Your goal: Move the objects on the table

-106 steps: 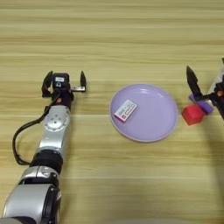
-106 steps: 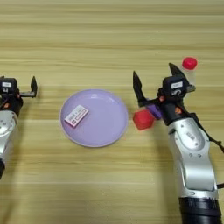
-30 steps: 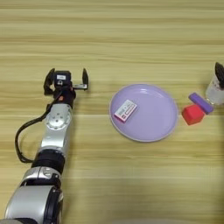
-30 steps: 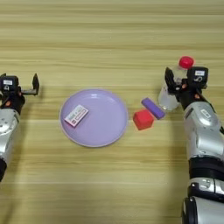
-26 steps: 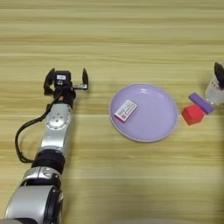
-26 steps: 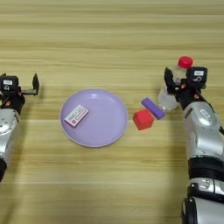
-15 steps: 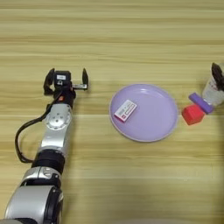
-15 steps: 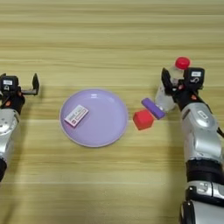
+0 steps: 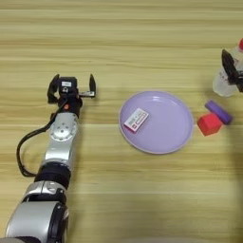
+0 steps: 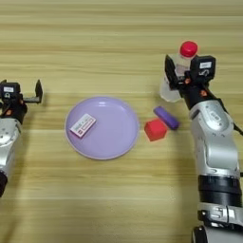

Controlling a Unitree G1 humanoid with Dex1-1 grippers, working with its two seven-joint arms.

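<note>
Since 3.5 s ago the right gripper (image 10: 179, 71) has left the red cube and purple block and moved up-frame to the bottle; over the last second the bottle has also shifted up-frame and slightly left. The left arm is unchanged.

Clear plastic bottle (image 10: 176, 78): transparent body, red cap, upright in the upper right of the right eye view. The right gripper's black fingers sit on either side of its upper body; one finger is visible on the bottle's left flank, and they appear to pinch it.

Small purple block (image 10: 166, 117): elongated, lying diagonally just below the bottle, right of centre. Small red cube (image 10: 155, 129): just beside the block on its lower left, very near or touching it, close to the plate's right rim.

White-and-red card (image 9: 136, 119): flat on the left half of the round lilac plate (image 9: 175, 137), mid-frame.

Left gripper (image 9: 71, 88): at middle left, fingers spread wide, holding nothing, well apart from the plate.

Table (image 9: 118, 42): light wood with horizontal grain stripes, fills both views.
</note>
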